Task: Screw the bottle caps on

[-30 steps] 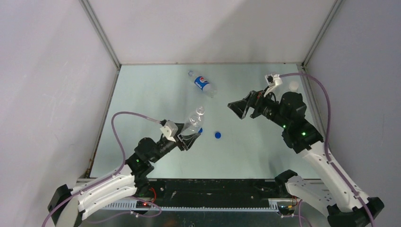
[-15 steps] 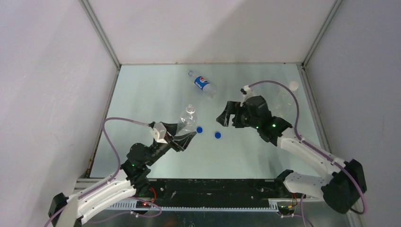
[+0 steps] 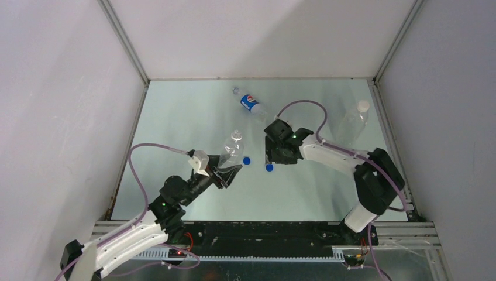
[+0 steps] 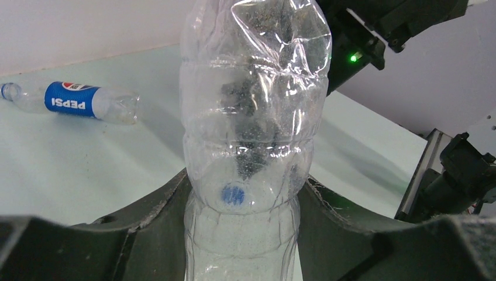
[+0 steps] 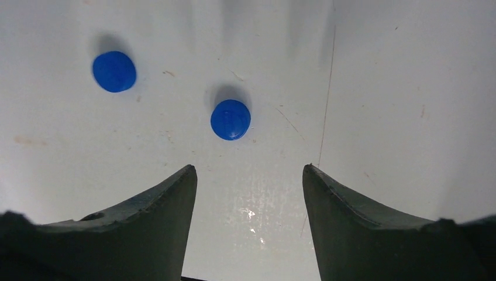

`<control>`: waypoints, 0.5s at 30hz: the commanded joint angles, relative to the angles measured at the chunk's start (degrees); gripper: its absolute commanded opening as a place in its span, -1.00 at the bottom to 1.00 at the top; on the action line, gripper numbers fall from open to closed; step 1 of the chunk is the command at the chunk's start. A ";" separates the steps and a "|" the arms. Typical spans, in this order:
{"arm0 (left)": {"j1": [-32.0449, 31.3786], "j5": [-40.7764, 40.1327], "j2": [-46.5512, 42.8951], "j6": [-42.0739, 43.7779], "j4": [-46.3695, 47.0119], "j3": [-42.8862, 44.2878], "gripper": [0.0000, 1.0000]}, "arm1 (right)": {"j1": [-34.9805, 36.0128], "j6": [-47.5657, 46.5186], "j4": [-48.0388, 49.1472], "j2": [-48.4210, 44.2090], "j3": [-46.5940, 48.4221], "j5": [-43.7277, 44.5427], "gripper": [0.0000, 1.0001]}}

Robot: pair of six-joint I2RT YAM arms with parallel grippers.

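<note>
My left gripper (image 3: 228, 171) is shut on the plain clear bottle (image 3: 232, 150), holding it upright and uncapped; in the left wrist view the bottle (image 4: 251, 117) fills the space between my fingers (image 4: 146, 234). Two blue caps (image 3: 247, 160) (image 3: 269, 167) lie on the table just right of it. My right gripper (image 3: 272, 157) is open and points down at them; in the right wrist view one blue cap (image 5: 230, 119) lies just ahead of the open gripper (image 5: 248, 171), the other (image 5: 114, 71) farther left. The Pepsi bottle (image 3: 250, 104) lies uncapped at the back.
A third clear bottle (image 3: 350, 124) with a white cap (image 3: 363, 105) on its neck is at the back right near the wall. Grey walls enclose the table on three sides. The Pepsi bottle also shows in the left wrist view (image 4: 76, 100).
My right arm has swung from the back right to the left and down over the blue caps, uncovering the bottle at the back right. My left gripper shifted slightly left with its bottle.
</note>
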 commanded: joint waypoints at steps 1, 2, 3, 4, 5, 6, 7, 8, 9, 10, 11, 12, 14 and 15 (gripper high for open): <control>-0.22 -2.89 -0.83 -1.06 -1.77 3.28 -0.19 | 0.54 1.94 -3.48 5.03 4.19 0.46 0.33; -0.22 -3.04 -0.94 -0.87 -2.19 3.39 -0.19 | 0.62 1.91 -3.03 6.48 4.97 -0.56 0.29; -0.19 -3.03 -1.09 -0.87 -2.61 3.43 -0.19 | 0.65 1.88 -2.87 7.20 5.37 -1.04 0.27; -0.17 -3.20 -1.11 -0.98 -2.69 3.42 -0.19 | 0.74 1.99 -2.72 8.54 6.19 -1.62 0.24; -0.16 -3.29 -1.11 -1.01 -2.80 3.37 -0.19 | 0.71 2.06 -2.76 9.07 6.56 -1.70 0.23; -0.16 -3.42 -1.08 -0.99 -2.83 3.43 -0.20 | 0.78 2.34 -2.85 10.01 7.12 -1.65 0.21; -0.20 -3.44 -0.99 -0.93 -3.08 3.53 -0.20 | 0.77 2.46 -2.82 10.46 7.29 -1.59 0.21; -0.22 -3.44 -0.86 -0.88 -3.15 3.60 -0.20 | 0.79 2.48 -2.60 11.15 7.52 -1.65 0.20; -0.19 -3.50 -0.78 -0.87 -3.42 3.74 -0.20 | 0.78 2.49 -2.28 11.52 7.66 -1.63 0.19; -0.23 -3.47 -0.54 -0.91 -3.45 3.80 -0.20 | 0.80 2.49 -2.23 12.41 8.14 -1.68 0.18; -0.20 -3.47 -0.45 -0.99 -3.54 3.90 -0.20 | 0.83 2.49 -2.30 13.35 8.41 -1.69 0.16; -0.26 -3.42 -0.20 -1.02 -3.51 3.88 -0.20 | 0.85 2.58 -2.37 13.89 9.01 -1.78 0.14; -0.23 -3.34 0.21 -1.11 -3.53 3.98 -0.20 | 0.84 2.72 -2.64 15.31 9.88 -2.09 0.11; -0.19 -3.30 0.33 -1.12 -3.60 4.05 -0.20 | 0.89 2.74 -2.82 16.23 10.41 -2.43 0.09</control>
